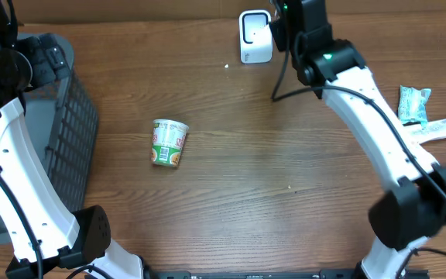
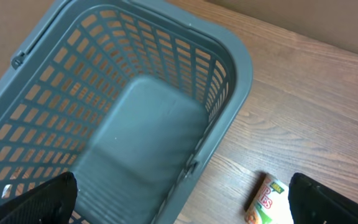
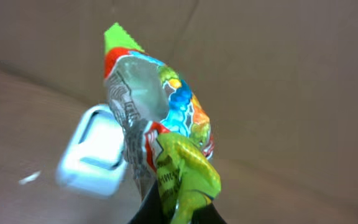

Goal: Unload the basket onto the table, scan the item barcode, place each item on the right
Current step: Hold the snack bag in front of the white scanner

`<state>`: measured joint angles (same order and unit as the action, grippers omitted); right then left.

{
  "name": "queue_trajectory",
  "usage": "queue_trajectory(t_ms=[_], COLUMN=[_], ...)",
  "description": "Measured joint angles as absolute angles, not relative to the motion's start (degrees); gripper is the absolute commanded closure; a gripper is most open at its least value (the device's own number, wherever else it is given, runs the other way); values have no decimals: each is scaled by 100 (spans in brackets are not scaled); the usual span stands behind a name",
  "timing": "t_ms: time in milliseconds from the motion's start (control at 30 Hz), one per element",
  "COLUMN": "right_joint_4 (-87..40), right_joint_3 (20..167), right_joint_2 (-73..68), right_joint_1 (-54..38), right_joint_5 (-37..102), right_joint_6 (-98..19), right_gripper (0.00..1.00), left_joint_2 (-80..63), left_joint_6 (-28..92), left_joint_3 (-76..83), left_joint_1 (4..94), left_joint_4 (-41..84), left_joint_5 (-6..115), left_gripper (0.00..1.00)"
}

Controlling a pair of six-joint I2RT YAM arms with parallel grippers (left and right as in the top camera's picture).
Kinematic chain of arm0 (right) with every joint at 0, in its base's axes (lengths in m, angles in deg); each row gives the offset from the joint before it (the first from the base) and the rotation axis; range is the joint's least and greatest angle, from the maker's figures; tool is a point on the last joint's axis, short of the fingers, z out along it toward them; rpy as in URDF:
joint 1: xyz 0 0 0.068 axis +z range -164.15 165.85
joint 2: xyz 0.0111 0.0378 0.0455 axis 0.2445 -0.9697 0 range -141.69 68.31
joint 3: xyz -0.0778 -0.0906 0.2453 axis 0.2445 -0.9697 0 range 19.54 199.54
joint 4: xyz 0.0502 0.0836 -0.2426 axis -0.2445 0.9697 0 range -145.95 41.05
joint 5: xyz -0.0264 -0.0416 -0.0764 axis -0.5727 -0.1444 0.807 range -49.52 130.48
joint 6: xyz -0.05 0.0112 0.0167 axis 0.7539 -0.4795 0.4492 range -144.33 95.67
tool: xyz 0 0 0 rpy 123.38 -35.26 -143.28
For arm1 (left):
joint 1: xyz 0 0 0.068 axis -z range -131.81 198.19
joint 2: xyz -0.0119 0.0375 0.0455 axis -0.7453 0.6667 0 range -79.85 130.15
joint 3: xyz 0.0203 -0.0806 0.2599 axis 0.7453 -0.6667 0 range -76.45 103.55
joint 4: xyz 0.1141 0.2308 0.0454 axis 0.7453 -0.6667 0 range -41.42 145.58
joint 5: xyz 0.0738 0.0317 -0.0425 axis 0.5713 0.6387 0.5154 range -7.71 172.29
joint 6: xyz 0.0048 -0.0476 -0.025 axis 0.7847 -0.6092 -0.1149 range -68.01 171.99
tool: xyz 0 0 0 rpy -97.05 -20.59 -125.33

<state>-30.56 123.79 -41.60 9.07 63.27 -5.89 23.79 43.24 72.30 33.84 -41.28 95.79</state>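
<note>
Evidently the right gripper [image 3: 169, 214] pinches the snack packet [image 3: 160, 124] upright near the scanner [image 3: 95, 158] to show its barcode, while the left gripper [image 2: 182, 202] hangs wide over the basket [image 2: 241, 68].

Clamped upright in the right gripper [image 3: 178, 214]: 1 crinkled snack packet [image 3: 160, 112], green, red and silver; behind its left edge, blurred, a white scanner [image 3: 92, 155] on the table [image 3: 23, 134].
</note>
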Motion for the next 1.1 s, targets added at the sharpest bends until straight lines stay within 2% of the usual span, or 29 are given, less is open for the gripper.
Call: queue_trajectory(t_ms=[233,400,600,800,1100], right_joint_4=[-4088,-4260,-5148,-5486,-5963], right_joint_3=[12388,12388,12390,12390,12390], right_joint_2=[-4957,-5231,-5698,-6122,-6175], right_joint_1=[960,1019,1034,1106,1486], right_joint_5=[6449,6034,6172,6502,6681], right_joint_6=[1083,3275,5058,6162,6731], right_gripper=[96,96,96,96,96], left_joint_2=[2379,2379,2379,2379,2379], left_joint_6=[4324,4324,4324,4324,4324], left_joint_3=[7230,7230,7230,7230,7230], left_joint_1=[3384,3384,3384,3384,3384], left_joint_4=[-4130,-4130,-4126,-4132,-4130], left_joint_5=[9581,9581,9579,9581,9581], left_gripper=[0,0,0,0,0])
